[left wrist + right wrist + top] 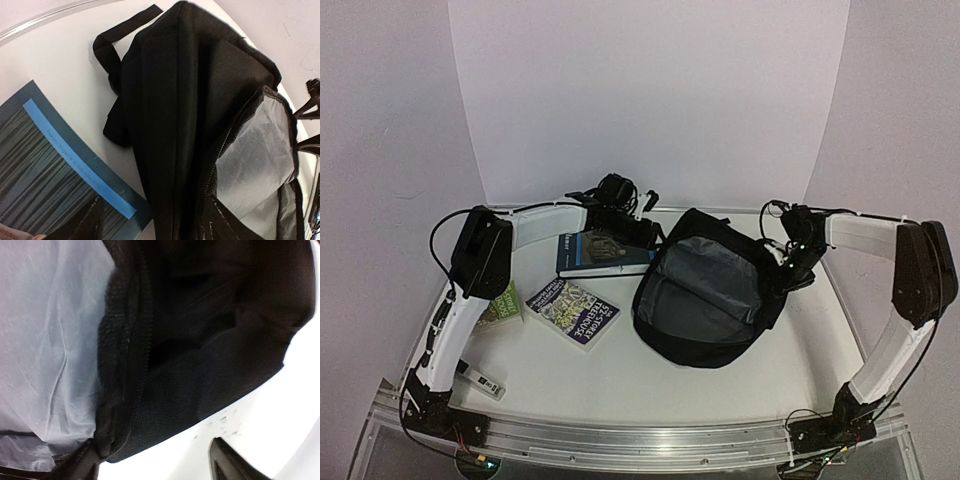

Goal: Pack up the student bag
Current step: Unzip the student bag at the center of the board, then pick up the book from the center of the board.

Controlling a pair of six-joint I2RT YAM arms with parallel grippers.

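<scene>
1. The student bag (pixel 705 345), a large soft black fabric backpack, lies right of centre in the top view on the white table (pixel 720 395). Its mouth gapes upward, showing a pale grey lining (pixel 705 275).
2. The left gripper (pixel 645 235) sits at upper centre of the top view, at the bag's upper left edge and above a dark blue rectangular book (pixel 595 255).
3. The left gripper stands wide open (its own camera shows both fingers at the bottom edge, one over the book and the other over the bag's zipped rim).
4. In the left wrist view the bag fills the centre and right. A flat black strap loop (pixel 107 50) lies on the table at upper left, and the blue book is at lower left.
5. The right gripper (pixel 788 272) is at the bag's right edge, in the upper right of the top view.
6. In the right wrist view its fingers (pixel 227 465) stand wide apart at the bottom edge. The bag's zipped rim (pixel 132 390) comes down between them, close to the left one, and the right one is clear over bare table; nothing is clamped.
7. Left of the bag lies a purple paperback with a busy cover (pixel 573 312). Farther left, a green book (pixel 503 305) is partly hidden by the left arm.
</scene>
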